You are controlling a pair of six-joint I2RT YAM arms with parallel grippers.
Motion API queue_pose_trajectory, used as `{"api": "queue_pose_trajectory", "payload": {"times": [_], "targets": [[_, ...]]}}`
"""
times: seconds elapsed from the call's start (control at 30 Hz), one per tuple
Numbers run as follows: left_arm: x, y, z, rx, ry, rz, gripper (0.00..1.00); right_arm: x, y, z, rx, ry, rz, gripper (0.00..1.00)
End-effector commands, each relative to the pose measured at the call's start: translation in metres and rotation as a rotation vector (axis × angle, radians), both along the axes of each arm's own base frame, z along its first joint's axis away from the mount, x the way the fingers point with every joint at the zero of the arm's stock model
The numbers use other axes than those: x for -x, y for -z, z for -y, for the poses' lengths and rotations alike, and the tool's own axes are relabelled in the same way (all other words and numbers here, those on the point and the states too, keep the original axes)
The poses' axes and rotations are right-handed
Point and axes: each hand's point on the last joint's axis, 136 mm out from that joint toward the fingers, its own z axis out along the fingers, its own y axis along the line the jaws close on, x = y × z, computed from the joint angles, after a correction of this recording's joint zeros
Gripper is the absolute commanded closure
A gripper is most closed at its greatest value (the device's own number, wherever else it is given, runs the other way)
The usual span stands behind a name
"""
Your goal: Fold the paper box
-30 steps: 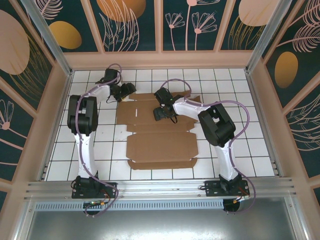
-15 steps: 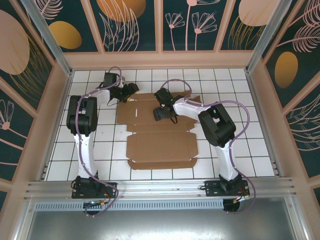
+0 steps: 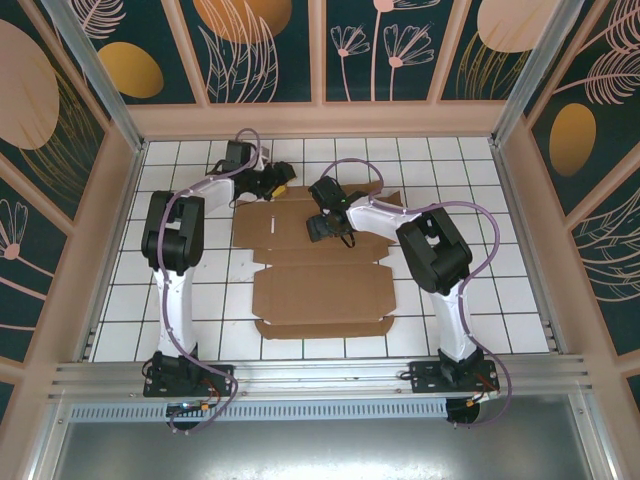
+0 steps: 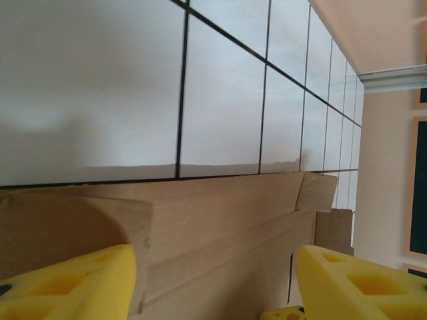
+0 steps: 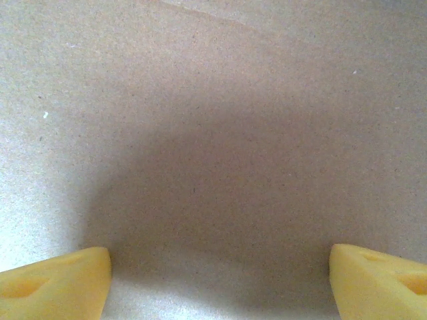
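Note:
The paper box [image 3: 320, 290] is a flat brown die-cut sheet lying on the white tiles, flaps spread out. My left gripper [image 3: 278, 184] is at the sheet's far left edge. In the left wrist view it [image 4: 213, 287] stands partly open, and the creased far strip of cardboard [image 4: 220, 220] sits between its yellow fingers [image 4: 67, 280]. My right gripper [image 3: 318, 230] is low over the far middle panel. In the right wrist view it [image 5: 220, 280] is open, with plain cardboard [image 5: 213, 133] close beneath its pads [image 5: 57, 283]. I cannot tell whether either gripper touches the sheet.
White tiled floor [image 3: 180, 280] surrounds the sheet, with several bare tiles to the left and right. Low pink walls [image 3: 320, 120] close in the work area. The metal rail [image 3: 320, 375] with both arm bases runs along the near edge.
My left gripper has moved right along the sheet's far edge, onto the far left flap. The right arm and the sheet have stayed still.

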Motion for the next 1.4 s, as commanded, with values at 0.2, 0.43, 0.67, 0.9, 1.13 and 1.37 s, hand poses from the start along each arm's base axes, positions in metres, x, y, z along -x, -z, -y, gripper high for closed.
{"api": "queue_pose_trajectory", "payload": {"times": [0.2, 0.43, 0.67, 0.9, 1.13, 1.37], "targets": [[0.015, -0.068, -0.065, -0.136, -0.098, 0.124, 0.35, 0.034, 0.050, 0.021, 0.100, -0.028, -0.130, 0.16], [0.071, -0.019, -0.152, -0.405, -0.261, -0.017, 0.36, 0.036, 0.050, 0.017, 0.077, -0.044, -0.129, 0.16], [0.095, 0.015, -0.150, -0.383, -0.186, -0.077, 0.33, 0.041, 0.050, 0.016, 0.056, -0.067, -0.131, 0.16], [0.100, 0.041, -0.139, -0.362, -0.075, -0.117, 0.35, 0.041, 0.048, 0.011, 0.036, -0.080, -0.135, 0.18], [0.101, 0.056, -0.129, -0.320, -0.025, -0.125, 0.40, 0.043, 0.047, 0.009, 0.024, -0.092, -0.138, 0.19], [0.101, 0.035, -0.098, -0.101, 0.039, -0.047, 0.51, 0.044, 0.050, 0.010, 0.029, -0.090, -0.141, 0.20]]}}
